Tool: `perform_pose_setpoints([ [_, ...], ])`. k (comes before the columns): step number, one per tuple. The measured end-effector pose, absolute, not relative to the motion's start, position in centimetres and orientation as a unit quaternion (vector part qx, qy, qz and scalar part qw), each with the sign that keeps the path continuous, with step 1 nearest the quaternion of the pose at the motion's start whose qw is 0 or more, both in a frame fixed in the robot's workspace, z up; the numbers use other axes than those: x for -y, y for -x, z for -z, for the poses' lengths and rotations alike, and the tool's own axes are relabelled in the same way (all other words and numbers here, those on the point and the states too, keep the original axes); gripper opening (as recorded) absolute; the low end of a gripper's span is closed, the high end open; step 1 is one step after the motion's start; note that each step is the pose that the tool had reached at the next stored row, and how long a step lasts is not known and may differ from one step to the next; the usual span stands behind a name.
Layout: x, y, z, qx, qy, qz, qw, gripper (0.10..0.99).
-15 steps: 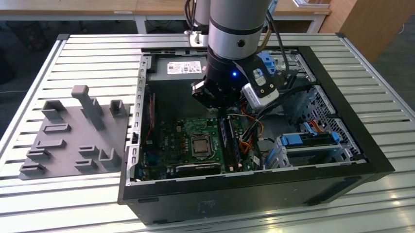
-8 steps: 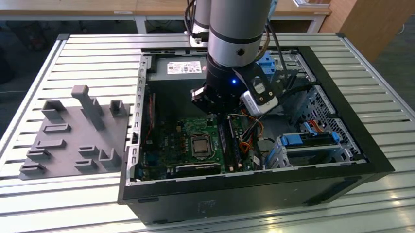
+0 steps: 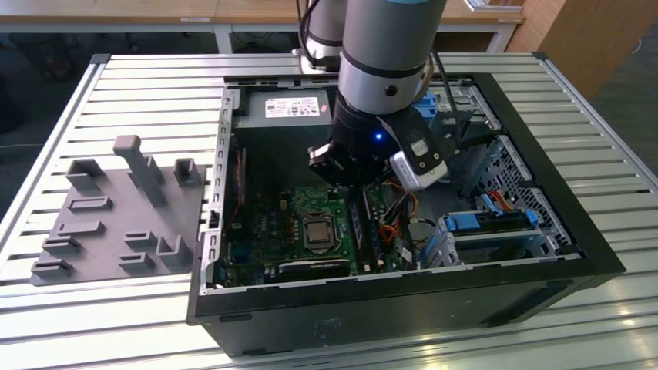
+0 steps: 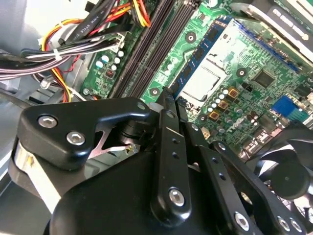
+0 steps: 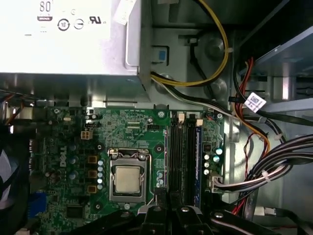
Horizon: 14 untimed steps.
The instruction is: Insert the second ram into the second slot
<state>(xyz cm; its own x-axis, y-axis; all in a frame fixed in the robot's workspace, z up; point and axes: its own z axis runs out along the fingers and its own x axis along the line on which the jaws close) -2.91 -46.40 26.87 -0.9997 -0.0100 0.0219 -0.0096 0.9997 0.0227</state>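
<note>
Case [image 3: 411,312] on table [image 3: 134,85], tray [image 3: 103,220] at the exterior view's left, gripper [image 3: 356,182] seemingly above memory slots [image 3: 363,231].

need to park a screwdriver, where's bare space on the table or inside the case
Bare slatted table beyond the grey fixture tray and on its near side, at the exterior view's left. Inside the case, no free floor space between power supply and motherboard. Crowded around the cables and drive bays.
</note>
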Motion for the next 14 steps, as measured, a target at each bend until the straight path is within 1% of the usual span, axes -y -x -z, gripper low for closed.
perform_pose_setpoints([
  [4,46.4,2.6,-26.3,1.0,-0.005,0.011,0.021,0.137],
  [14,46.4,2.2,-25.6,1.0,-0.005,0.012,0.021,0.137],
])
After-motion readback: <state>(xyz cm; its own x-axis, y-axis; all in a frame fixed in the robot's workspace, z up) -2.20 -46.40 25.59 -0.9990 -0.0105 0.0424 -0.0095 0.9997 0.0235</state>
